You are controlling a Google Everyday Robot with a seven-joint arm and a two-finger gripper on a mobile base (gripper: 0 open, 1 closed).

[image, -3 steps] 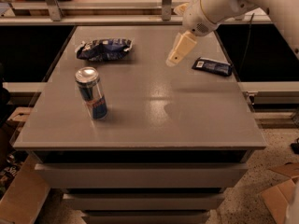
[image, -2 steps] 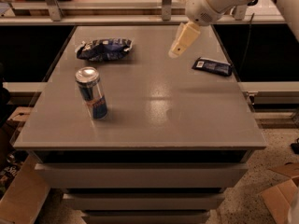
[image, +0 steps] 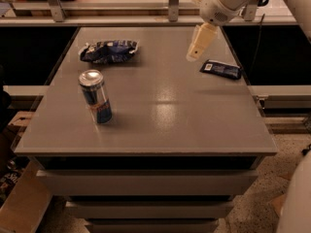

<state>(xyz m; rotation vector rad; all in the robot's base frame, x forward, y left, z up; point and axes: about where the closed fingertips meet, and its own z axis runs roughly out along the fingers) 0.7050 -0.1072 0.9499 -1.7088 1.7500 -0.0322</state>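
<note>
My gripper [image: 193, 56] hangs above the far right part of the grey table [image: 160, 106], its pale fingers [image: 200, 40] pointing down and left. It holds nothing and touches nothing. Closest to it lies a dark flat snack bar [image: 221, 69] on the table, just to its right. At the far left of the table rests a crumpled blue chip bag [image: 109, 51]. Nearer the front left stands an upright blue and silver energy drink can [image: 95, 96]. The white arm [image: 228, 1] comes in from the upper right.
The table is a drawer cabinet with drawer fronts [image: 146, 183] facing me. A metal rail [image: 146, 6] runs behind the table. A cardboard piece [image: 24, 203] lies on the floor at lower left, and speckled floor [image: 262, 203] shows at lower right.
The gripper and arm have risen and drawn back toward the upper right, away from the table's middle. The can, chip bag and snack bar have not moved.
</note>
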